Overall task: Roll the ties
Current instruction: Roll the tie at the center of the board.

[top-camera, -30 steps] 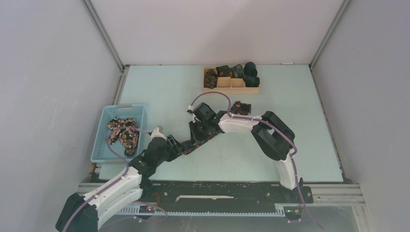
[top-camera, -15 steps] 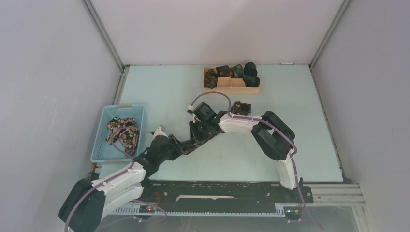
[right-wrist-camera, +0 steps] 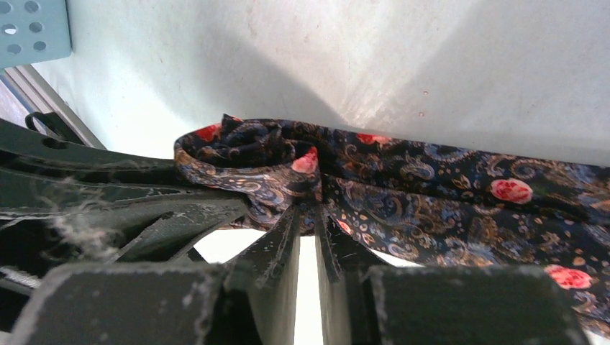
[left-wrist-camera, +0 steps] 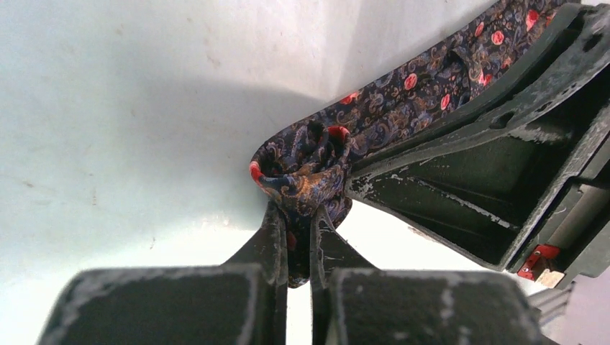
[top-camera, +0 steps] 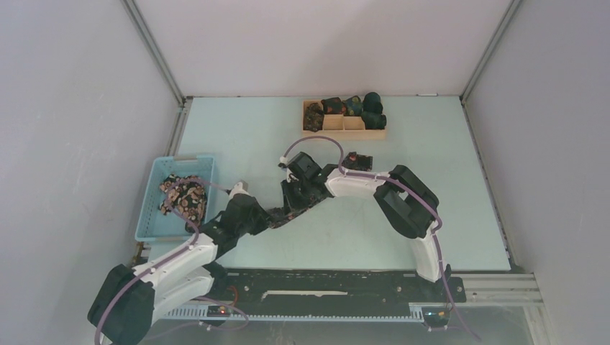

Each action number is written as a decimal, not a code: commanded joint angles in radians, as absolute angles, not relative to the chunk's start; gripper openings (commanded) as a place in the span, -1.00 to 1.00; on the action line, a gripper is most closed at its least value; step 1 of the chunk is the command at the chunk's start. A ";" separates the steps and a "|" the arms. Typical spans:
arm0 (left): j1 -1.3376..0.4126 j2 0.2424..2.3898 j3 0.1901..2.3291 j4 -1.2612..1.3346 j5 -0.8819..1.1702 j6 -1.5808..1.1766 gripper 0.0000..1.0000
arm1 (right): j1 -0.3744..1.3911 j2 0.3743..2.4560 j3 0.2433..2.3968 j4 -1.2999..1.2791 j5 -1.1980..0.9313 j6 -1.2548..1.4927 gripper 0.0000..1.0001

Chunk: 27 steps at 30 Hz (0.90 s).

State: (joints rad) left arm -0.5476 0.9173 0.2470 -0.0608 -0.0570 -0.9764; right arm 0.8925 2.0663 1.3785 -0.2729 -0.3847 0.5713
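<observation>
A dark tie with red and tan flowers (left-wrist-camera: 403, 100) lies on the pale table, its end curled into a small loose roll (left-wrist-camera: 302, 162). My left gripper (left-wrist-camera: 298, 212) is shut on the near wall of that roll. My right gripper (right-wrist-camera: 308, 213) is shut on the same tie (right-wrist-camera: 460, 208) right beside the roll (right-wrist-camera: 244, 154). In the top view both grippers meet at mid-table, left (top-camera: 275, 216) and right (top-camera: 293, 205), and they hide most of the tie. More ties (top-camera: 183, 198) lie heaped in the blue basket.
The light-blue basket (top-camera: 157, 188) stands at the left edge. A wooden divided tray (top-camera: 344, 123) with several rolled ties sits at the back. A small dark bundle (top-camera: 357, 159) lies behind the right forearm. The right gripper's body (left-wrist-camera: 496, 180) crowds the left wrist view.
My left gripper has closed onto the tie's rolled end, and the left arm has shifted a little. The right arm has stayed still.
</observation>
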 commanded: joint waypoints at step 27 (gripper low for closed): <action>-0.545 0.967 0.589 -0.569 -0.149 -0.765 -1.00 | 0.991 2.153 1.530 -0.223 -0.470 0.633 -0.67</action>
State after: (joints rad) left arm -0.5476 0.9665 0.5194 -0.5358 -0.1303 -0.8124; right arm 0.9634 2.1471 1.4876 -0.2790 -0.4206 0.6006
